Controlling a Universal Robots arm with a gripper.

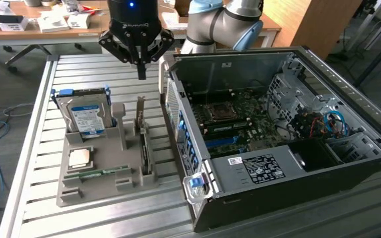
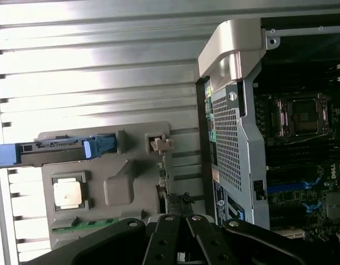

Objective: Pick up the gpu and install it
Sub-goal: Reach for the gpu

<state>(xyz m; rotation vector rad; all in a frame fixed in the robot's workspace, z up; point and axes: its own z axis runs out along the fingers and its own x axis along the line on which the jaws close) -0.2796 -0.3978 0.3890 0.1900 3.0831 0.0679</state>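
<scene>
Fingers (image 1: pixel 141 72) pressed together, above gpu (image 1: pixel 140 114) – on edge in gray holder (image 1: pixel 101 191), open pc case (image 1: pixel 296 208) alongside

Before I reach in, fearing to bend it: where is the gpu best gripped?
Take the gpu by its top edge, straight down from above: it stands on edge in a slot of the grey holder, so probably only that thin edge is free.

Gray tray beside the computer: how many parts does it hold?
4: hard drive standing at its far end, processor chip in front of it, memory stick nearest front, gpu on edge beside the case.
</scene>
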